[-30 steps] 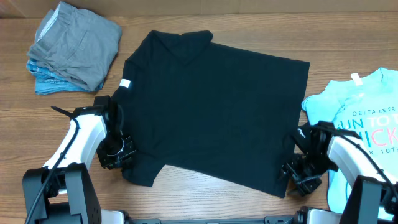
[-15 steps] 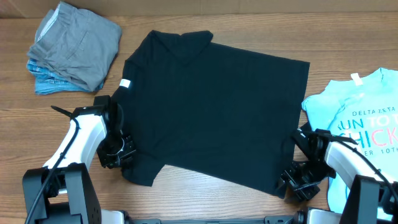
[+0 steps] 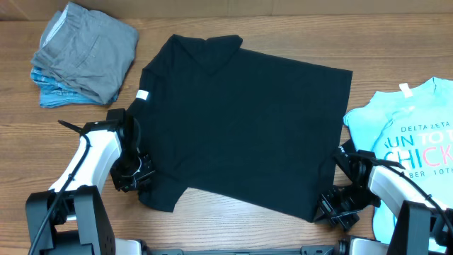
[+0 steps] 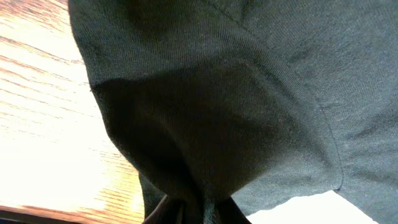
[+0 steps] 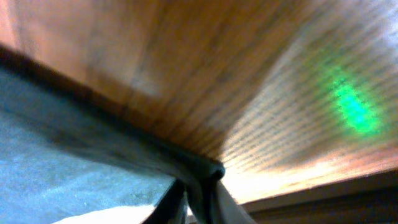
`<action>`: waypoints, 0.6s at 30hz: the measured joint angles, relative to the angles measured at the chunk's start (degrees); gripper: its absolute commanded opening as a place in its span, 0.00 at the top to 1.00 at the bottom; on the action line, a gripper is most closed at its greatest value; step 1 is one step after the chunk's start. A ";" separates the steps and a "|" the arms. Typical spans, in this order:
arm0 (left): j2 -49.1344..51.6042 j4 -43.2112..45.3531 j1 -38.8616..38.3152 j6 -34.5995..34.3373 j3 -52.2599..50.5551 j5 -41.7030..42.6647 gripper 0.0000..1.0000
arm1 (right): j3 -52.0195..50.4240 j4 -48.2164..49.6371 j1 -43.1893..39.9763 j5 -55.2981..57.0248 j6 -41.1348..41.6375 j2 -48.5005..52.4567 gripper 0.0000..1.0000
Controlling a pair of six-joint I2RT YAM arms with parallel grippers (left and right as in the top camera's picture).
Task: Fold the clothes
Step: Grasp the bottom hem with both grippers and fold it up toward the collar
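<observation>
A black short-sleeved T-shirt lies spread flat on the wooden table, its white neck tag at the left edge. My left gripper is shut on the shirt's near-left sleeve; the left wrist view shows the black cloth pinched between the fingers. My right gripper is shut on the shirt's near-right hem corner, seen in the right wrist view as a dark fold between the jaws. A light-blue printed tee lies at the right.
A stack of folded grey and blue pieces sits at the back left. The table's front edge runs just below both grippers. Bare wood shows at the left.
My right gripper has slid toward the front edge and slightly left along the shirt's hem corner. The left arm and the shirt have not moved.
</observation>
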 measured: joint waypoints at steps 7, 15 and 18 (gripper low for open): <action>0.09 -4.39 0.00 1.68 2.49 1.11 0.96 | 3.45 -3.48 0.00 0.02 -2.43 -5.05 0.96; -1.62 -10.49 0.00 3.69 10.16 1.66 0.96 | 14.86 -15.23 0.00 -0.31 -4.02 -16.26 0.96; -3.85 -11.47 0.00 4.17 11.85 1.66 0.96 | 16.50 -16.57 0.00 -0.33 -4.09 -17.27 0.96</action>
